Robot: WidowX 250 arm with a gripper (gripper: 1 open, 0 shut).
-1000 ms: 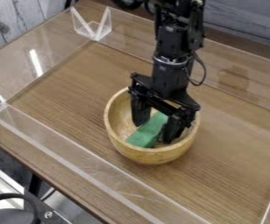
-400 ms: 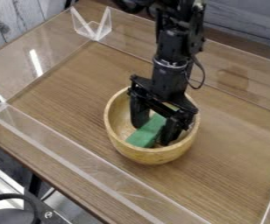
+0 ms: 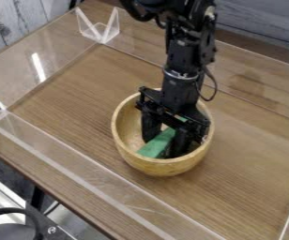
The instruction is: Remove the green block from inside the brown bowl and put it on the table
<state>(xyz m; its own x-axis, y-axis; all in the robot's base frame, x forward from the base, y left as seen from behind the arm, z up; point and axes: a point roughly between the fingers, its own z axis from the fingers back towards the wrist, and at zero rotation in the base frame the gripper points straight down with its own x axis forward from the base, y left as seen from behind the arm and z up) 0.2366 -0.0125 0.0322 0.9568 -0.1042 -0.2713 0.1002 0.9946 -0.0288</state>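
Reaching steeply down into the brown bowl [image 3: 163, 141], the arm has its fingers [image 3: 173, 140] sunk below the rim, one on each side of the green block [image 3: 159, 144]. Seen from the single camera, which looks down from the front left, the block lies on the bowl's floor with its long axis slanting from lower left to upper right; its lower-left end sticks out in plain sight, while the upper end disappears between the dark fingers. The fingers look drawn in against the block's long sides, so I judge them clenched on the block, though the contact itself is partly hidden by the black frame of the hand. The block is not lifted: it sits low in the bowl, touching or nearly touching the floor. The coming move turns on that: the block is directly between and under the fingers, so it calls for a straight rise clear of the thick rim before any sideways travel.

The surface [image 3: 84, 89] is a brown wood-grain top with bare room on every side of the bowl, widest toward the upper left. Clear acrylic walls [image 3: 59, 155] border it, and a small clear bracket [image 3: 100, 28] stands at the far corner.
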